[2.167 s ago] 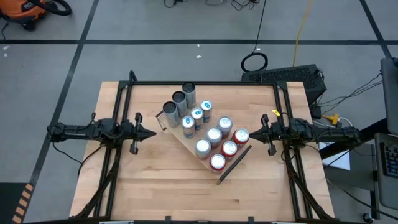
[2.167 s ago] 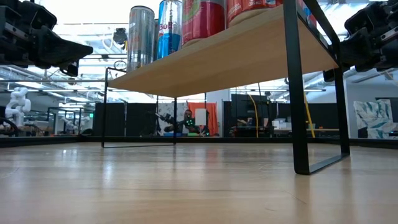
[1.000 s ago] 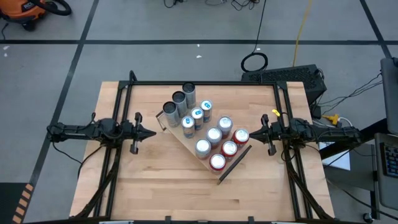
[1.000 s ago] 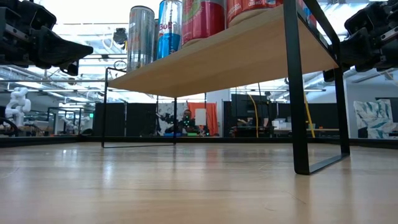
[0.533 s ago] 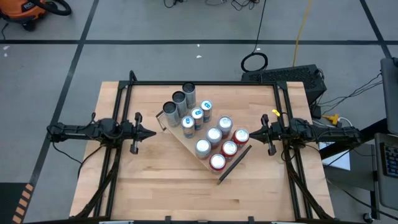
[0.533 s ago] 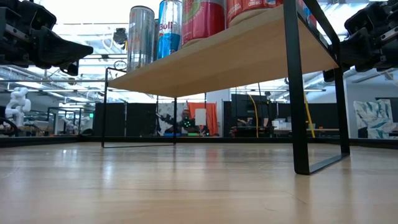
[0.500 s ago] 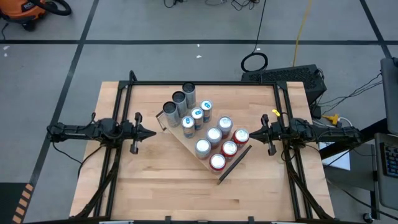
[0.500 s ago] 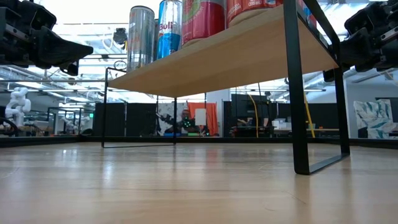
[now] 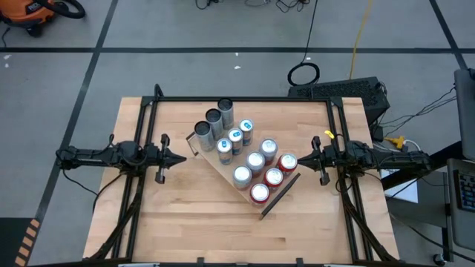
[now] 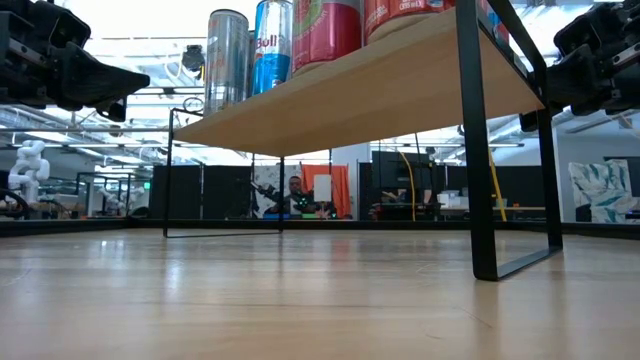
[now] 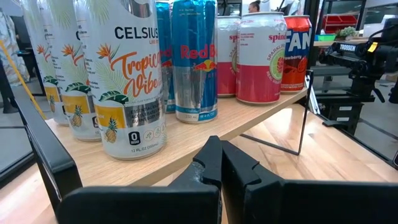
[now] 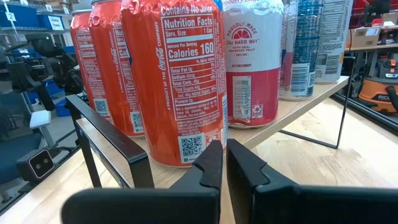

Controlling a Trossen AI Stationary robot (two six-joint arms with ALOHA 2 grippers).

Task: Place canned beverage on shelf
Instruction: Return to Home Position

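The shelf (image 10: 350,95) holds 3 white-yellow cans (image 9: 214,116), 3 blue cans (image 9: 235,136), 3 pink cans (image 9: 256,160) and 3 red cans (image 9: 274,176). The left claw (image 9: 182,159) at 9 o'clock and the right claw (image 9: 303,158) at 3 are both clenched empty over the wooden desk (image 9: 185,215).

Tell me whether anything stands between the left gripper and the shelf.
Nothing visible does. The left gripper hovers, shut, just off the shelf's black rail, only bare tabletop between; the right gripper waits at the far end.
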